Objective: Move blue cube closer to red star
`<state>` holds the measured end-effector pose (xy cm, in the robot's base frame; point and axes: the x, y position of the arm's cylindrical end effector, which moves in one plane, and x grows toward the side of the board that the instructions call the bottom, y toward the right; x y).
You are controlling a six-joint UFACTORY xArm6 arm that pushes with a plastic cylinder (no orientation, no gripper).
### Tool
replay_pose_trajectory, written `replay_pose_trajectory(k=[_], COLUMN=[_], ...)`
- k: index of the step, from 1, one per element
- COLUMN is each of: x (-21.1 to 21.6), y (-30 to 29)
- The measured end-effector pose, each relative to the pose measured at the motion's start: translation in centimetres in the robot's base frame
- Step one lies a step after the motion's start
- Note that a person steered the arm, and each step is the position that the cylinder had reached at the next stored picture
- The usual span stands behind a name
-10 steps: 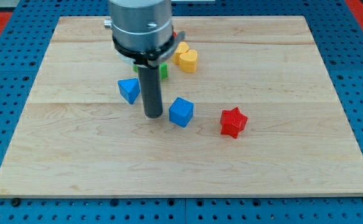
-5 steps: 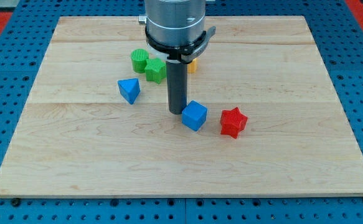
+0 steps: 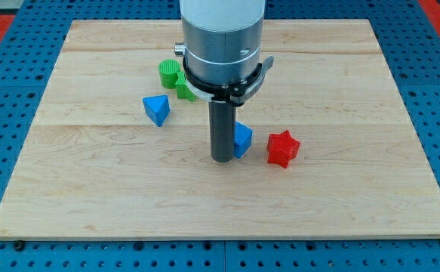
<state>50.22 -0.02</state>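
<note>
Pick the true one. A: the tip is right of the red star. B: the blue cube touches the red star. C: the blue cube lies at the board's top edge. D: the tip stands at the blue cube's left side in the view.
D: my tip stands against the left side of the blue cube, partly covering it; a gap remains to the red star.

No legible text, label, brand, number or sign appears anywhere in the camera view: none on the wooden tabletop (image 3: 355, 189), none on the coloured blocks, none on the arm's grey housing (image 3: 223, 38), none on the surrounding blue perforated base (image 3: 1, 113).
</note>
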Motion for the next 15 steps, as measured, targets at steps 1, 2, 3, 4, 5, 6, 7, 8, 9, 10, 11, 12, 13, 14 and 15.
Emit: replay_pose_trajectory(k=[1, 2, 3, 4, 5, 6, 7, 8, 9, 10, 11, 12, 13, 14, 15], x=[-1.1, -1.2, -1.7, -4.8, -6.1, -6.1, -6.1, -5.8, -5.3, -5.3, -5.3, -5.3, -5.3, -5.3, -6.6], y=[0.0, 0.2, -1.5, -3.3, -2.6, -0.9, -0.8, -0.8, -0.7, -0.6, 0.3, 0.9, 1.1, 1.6, 0.8])
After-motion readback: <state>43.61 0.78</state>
